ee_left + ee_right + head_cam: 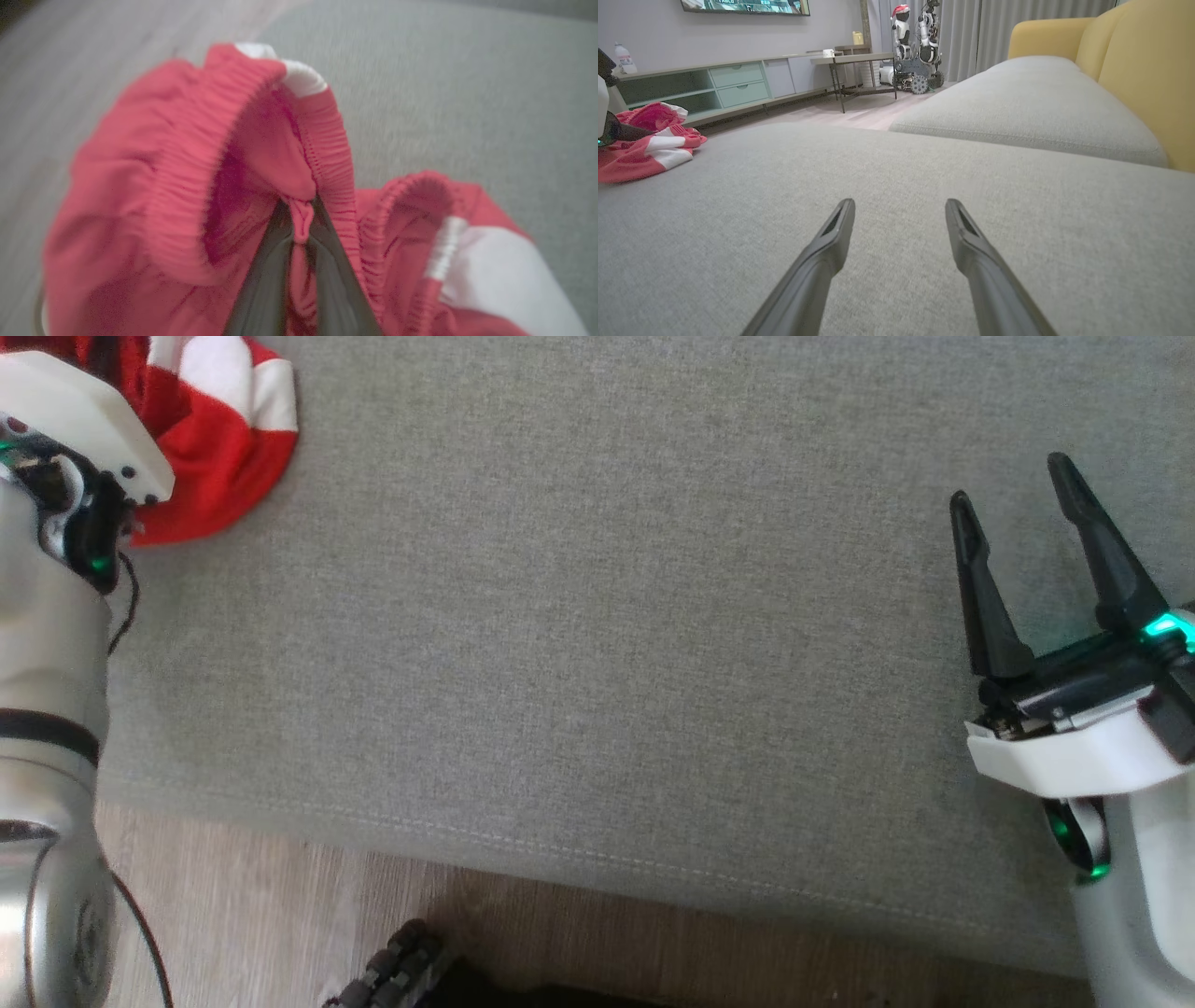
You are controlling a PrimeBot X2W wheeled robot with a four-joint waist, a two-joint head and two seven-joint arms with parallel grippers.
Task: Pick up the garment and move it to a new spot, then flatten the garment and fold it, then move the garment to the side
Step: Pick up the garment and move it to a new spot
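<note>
Where the grey upholstered seat cushion (pixel 597 616) meets the upper left corner of the head view, the crumpled red-and-white fabric garment (pixel 219 439) lies in a heap, partly covered by the white wrist housing of the left arm (pixel 84 420) and cut off by the picture's edge. In the left wrist view the left gripper (pixel 301 219) has its two dark fingers (pixel 266 280) pressed together on a narrow fold of red cloth just inside the gathered elastic waistband (pixel 187 154). The waistband's opening faces that camera, and a white panel (pixel 504 275) lies to its right. In the right wrist view the garment (pixel 649 144) rests on the cushion's far left part as a low heap, wider than it is tall, with a white stripe across the red. It is too bunched for a long axis or a heading to be told.

The right gripper (pixel 1010 483) is well apart from the garment at the right of the head view. Its fingers (pixel 831 242) are spread wide, pinch nothing, and are stretched low over bare cushion. Wooden floor (pixel 280 896) borders the cushion's near edge. Beyond the cushion are a yellow sofa back (pixel 1134 70), a pale green sideboard (pixel 714 84) and another small robot (pixel 915 46).
</note>
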